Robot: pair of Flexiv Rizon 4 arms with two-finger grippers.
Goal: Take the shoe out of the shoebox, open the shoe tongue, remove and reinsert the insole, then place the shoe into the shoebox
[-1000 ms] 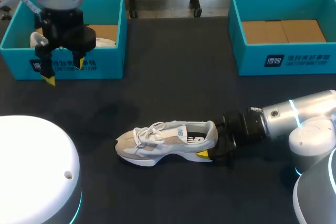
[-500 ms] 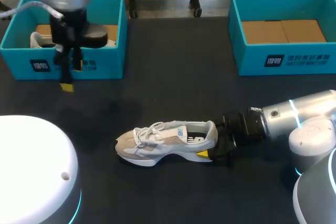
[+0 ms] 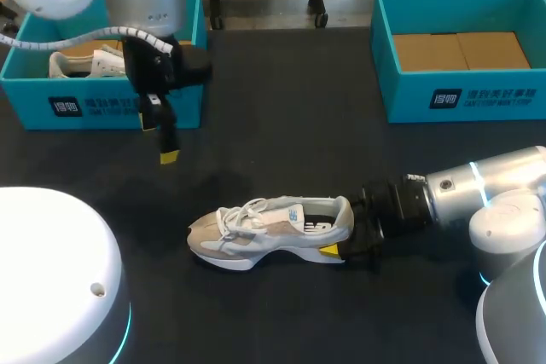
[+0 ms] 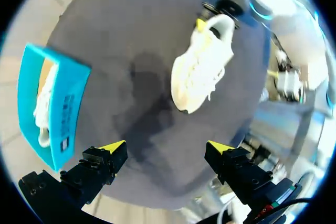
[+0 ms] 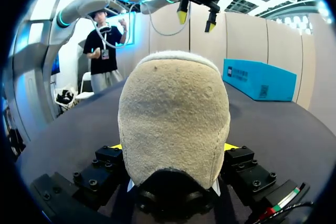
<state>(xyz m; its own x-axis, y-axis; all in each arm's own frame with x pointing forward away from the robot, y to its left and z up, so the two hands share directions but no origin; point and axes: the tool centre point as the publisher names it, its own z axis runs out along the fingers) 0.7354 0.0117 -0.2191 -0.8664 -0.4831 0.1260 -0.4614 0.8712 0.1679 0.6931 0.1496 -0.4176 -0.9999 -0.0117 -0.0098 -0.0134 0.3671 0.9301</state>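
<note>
While the shoe [image 3: 269,232] is lying on its sole in the near middle of the table [image 3: 281,125], toe pointing towards the left arm's side, the first step is looking finished to me and the rest is waiting. The laces are sitting closed over the tongue, and I am seeing no insole out on the table, so opening the tongue, pulling and refitting the insole and boxing the shoe all seem left to do. The right gripper [image 3: 345,240] is lying low along the table and pinching the heel from both sides, with only a sliver of yellow showing at each edge of the heel. The left gripper [image 3: 160,138] is hanging above bare table with its fingers spread wide and nothing between them, just in front of the near corner of the left shoebox [image 3: 183,57], where a second shoe [image 3: 81,63] is resting. The right shoebox [image 3: 461,95] is showing only its brown lining. Both boxes are standing well apart from the shoe, so open room is lying between them for the left arm's descent, though that near box corner is the edge I am watching.
</note>
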